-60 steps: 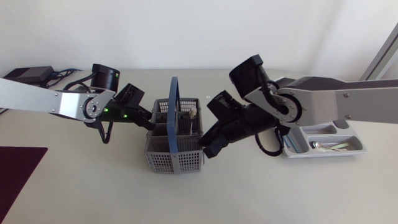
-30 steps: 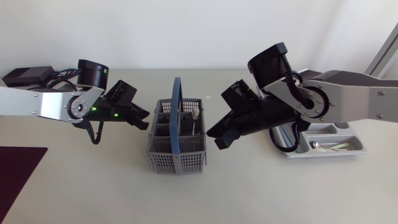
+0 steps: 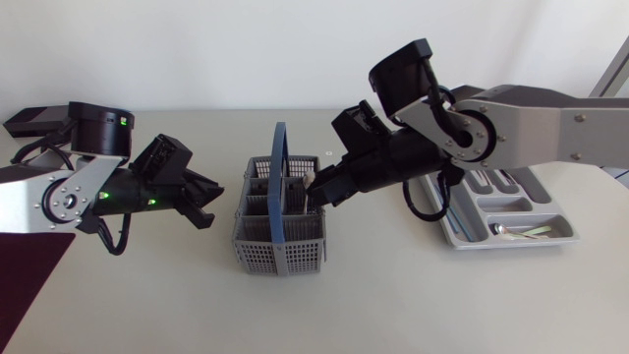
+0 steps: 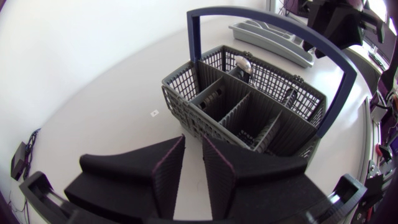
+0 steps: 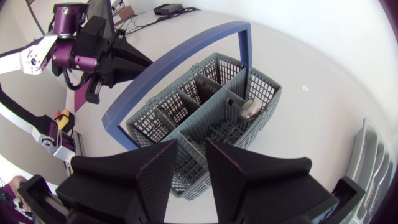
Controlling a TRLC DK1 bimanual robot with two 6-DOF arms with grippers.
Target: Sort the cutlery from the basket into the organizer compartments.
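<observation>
A grey mesh cutlery basket (image 3: 278, 231) with a blue handle (image 3: 276, 177) stands mid-table. One piece of cutlery with a metal head (image 5: 250, 109) stands upright in a far compartment (image 4: 242, 62). My left gripper (image 3: 208, 204) hovers left of the basket, apart from it, its fingers (image 4: 166, 171) slightly open with nothing between them. My right gripper (image 3: 316, 189) hangs over the basket's far right corner, near that piece, fingers (image 5: 224, 171) a little apart and holding nothing. The grey organizer (image 3: 457, 236) lies at the right.
Some cutlery (image 3: 526, 232) lies in the organizer's front compartment. A dark red mat (image 3: 25, 265) sits at the left table edge. My right arm's links reach across above the organizer's left end.
My left gripper has drawn back leftward from the basket's rim. My right gripper left the basket's front right side and now sits over its far right corner. Both went from shut to slightly open.
</observation>
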